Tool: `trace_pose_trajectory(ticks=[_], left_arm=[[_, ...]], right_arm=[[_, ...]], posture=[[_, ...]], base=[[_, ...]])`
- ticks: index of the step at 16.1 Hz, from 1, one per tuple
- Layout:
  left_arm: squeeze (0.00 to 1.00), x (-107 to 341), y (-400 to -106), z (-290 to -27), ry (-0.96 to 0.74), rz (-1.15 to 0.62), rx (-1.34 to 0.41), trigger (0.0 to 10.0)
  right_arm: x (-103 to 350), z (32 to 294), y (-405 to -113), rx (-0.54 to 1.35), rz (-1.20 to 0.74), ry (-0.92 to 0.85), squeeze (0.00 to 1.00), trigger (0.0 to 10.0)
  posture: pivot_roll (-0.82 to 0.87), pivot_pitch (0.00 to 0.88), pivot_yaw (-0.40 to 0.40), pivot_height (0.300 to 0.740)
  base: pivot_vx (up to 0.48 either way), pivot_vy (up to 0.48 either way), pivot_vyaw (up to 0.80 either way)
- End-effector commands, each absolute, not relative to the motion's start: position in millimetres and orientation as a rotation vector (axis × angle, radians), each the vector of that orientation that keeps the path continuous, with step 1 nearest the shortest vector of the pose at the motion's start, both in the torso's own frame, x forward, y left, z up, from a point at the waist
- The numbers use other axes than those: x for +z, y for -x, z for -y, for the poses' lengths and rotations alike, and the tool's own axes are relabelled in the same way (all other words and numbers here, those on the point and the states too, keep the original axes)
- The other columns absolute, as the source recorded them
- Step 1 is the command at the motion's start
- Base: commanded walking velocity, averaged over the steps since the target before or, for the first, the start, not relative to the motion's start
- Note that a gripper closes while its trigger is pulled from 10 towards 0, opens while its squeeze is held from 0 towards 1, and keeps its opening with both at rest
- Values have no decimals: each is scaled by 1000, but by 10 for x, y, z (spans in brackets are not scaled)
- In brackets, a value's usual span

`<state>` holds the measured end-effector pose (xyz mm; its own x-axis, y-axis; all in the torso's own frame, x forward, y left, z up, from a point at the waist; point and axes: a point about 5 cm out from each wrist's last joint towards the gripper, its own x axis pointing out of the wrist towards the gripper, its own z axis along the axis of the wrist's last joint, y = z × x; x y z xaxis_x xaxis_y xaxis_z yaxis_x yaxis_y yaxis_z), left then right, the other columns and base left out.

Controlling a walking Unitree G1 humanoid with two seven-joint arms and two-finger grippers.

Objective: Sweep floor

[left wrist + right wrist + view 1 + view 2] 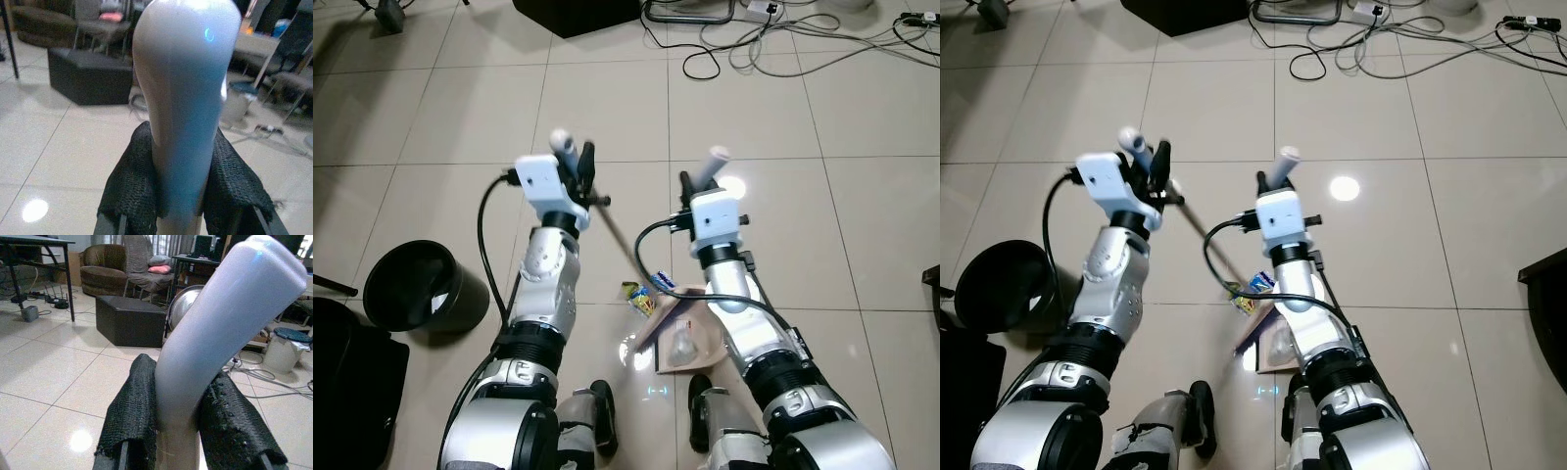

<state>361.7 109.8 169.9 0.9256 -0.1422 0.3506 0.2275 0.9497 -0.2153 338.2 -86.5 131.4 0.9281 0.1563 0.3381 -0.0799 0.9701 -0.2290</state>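
Note:
My left gripper [574, 163] is shut on the pale top of a broom handle [183, 112]. Its thin stick [625, 240] slants down to the floor between my arms. My right gripper [703, 180] is shut on the curved grey handle [215, 333] of a dustpan. The beige dustpan [697, 345] lies on the tiles by my right arm with a clear plastic scrap [681, 345] in it. A yellow and blue wrapper [644, 293] lies on the floor at the stick's lower end, just beside the pan's edge.
A black waste bin [416, 286] stands on my left, with a dark bag [347, 392] behind it at the lower left. Cables [744, 44] and a black box [576, 14] lie ahead. My feet [599, 416] are below the dustpan.

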Motion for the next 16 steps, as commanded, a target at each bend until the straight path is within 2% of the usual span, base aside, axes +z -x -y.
trace_pose_trajectory(ticks=[1,5,9,16], left_arm=[[0,1748,-3593,-1128,228,366,-217,10000],[0,1859,-3608,-1220,214,371,-245,10000],[0,1854,-3608,-1320,250,345,-197,10000],[0,2172,-3721,-1377,324,395,-154,10000]], right_arm=[[1206,875,-3377,127,300,191,0,10000],[1203,1041,-3408,72,266,87,0,10000],[1228,1292,-3344,-26,295,-60,0,10000],[1281,1399,-3323,-9,312,-72,0,10000]], posture=[[75,243,91,740],[66,181,95,740],[54,126,111,740],[42,99,111,740]], base=[[0,0,0],[0,0,0],[0,0,0],[0,0,0]])
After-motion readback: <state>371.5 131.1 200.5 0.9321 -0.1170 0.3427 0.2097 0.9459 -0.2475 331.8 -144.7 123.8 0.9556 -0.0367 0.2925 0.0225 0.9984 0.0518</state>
